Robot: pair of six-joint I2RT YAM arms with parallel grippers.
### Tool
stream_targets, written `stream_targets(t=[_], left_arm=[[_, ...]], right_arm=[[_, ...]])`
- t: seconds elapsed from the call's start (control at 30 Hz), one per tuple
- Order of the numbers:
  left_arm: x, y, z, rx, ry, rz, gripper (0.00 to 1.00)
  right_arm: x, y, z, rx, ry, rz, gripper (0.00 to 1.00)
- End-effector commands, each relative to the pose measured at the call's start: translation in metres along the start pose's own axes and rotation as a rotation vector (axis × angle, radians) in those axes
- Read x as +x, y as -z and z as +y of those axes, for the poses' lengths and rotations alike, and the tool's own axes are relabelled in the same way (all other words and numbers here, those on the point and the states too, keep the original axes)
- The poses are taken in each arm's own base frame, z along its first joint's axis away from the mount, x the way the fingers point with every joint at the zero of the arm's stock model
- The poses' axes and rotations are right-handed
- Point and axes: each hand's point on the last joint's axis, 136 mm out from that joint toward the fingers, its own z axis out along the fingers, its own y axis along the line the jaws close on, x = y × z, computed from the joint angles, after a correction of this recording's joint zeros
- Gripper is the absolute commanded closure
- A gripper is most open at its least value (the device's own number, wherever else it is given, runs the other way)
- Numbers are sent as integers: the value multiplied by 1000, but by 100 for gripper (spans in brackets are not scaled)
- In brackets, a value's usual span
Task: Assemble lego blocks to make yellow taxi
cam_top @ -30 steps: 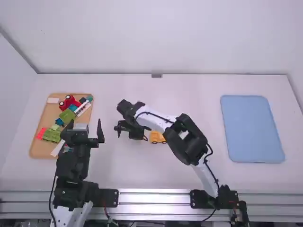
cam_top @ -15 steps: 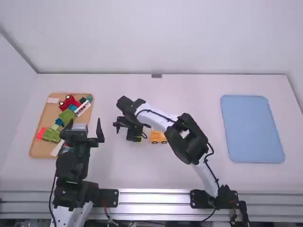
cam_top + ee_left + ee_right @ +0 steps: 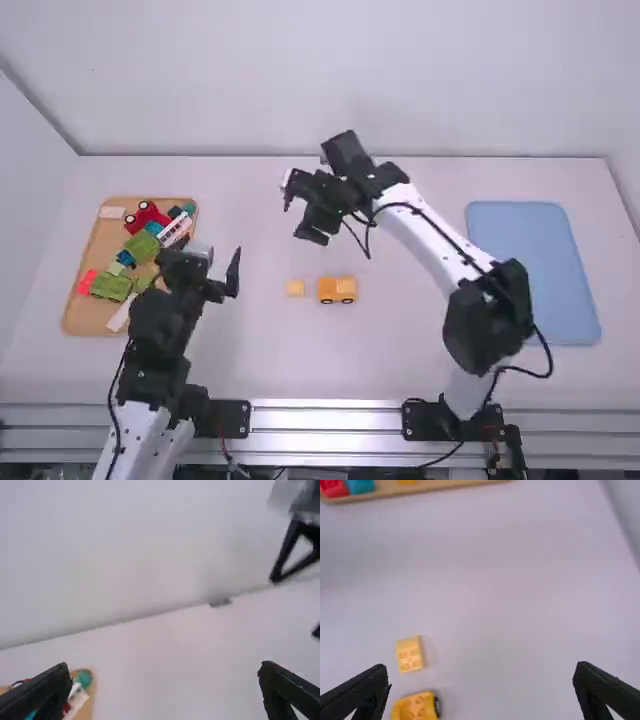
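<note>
In the high view, my left gripper (image 3: 214, 264) is over the table beside the wooden tray's right edge; its fingers stand apart in the left wrist view (image 3: 164, 669). My right gripper (image 3: 300, 212) hangs beyond the yellow pieces, nearer the back wall. Its spread fingers, with nothing between them, show in the right wrist view (image 3: 480, 672). A small yellow block (image 3: 296, 288) lies just left of a yellow wheeled car piece (image 3: 337, 289), a gap between them. Studs show on both the block (image 3: 410, 653) and the car piece (image 3: 416, 707).
The wooden tray (image 3: 76, 318) at the left holds green, red, blue and white pieces, among them a red vehicle (image 3: 147, 214). A flat blue tray (image 3: 535, 272) lies at the right. The back wall (image 3: 430, 90) rises behind the table.
My right gripper has swung up and away from over the small block, toward the back and right, uncovering the block. My left gripper has shifted slightly right and turned a little.
</note>
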Motion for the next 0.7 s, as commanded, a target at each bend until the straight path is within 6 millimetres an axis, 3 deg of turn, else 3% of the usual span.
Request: stream_targets(t=[0.0,0.07,0.17,0.3,0.47,0.57,0.67], left_arm=[[-20,-17,-19,159,-83,6,1],[-18,-34,-29,255,-126,50,1],[-4,-59,-63,558,-248,104,1],[16,-60,-99,913,-364,81,1],[44,-66,-126,1167,-381,55,1],[64,-64,-138,1259,-424,19,1],[90,-60,-152,1339,-438,5,1]], right_arm=[[28,-5,13,-24,-92,-7,2],[39,0,9,39,-136,-30,2],[56,13,13,101,-158,-112,2],[80,33,9,205,-215,-178,2],[112,49,7,307,-209,-228,2],[116,53,21,279,-207,-285,2],[126,52,49,162,-89,-346,1]])
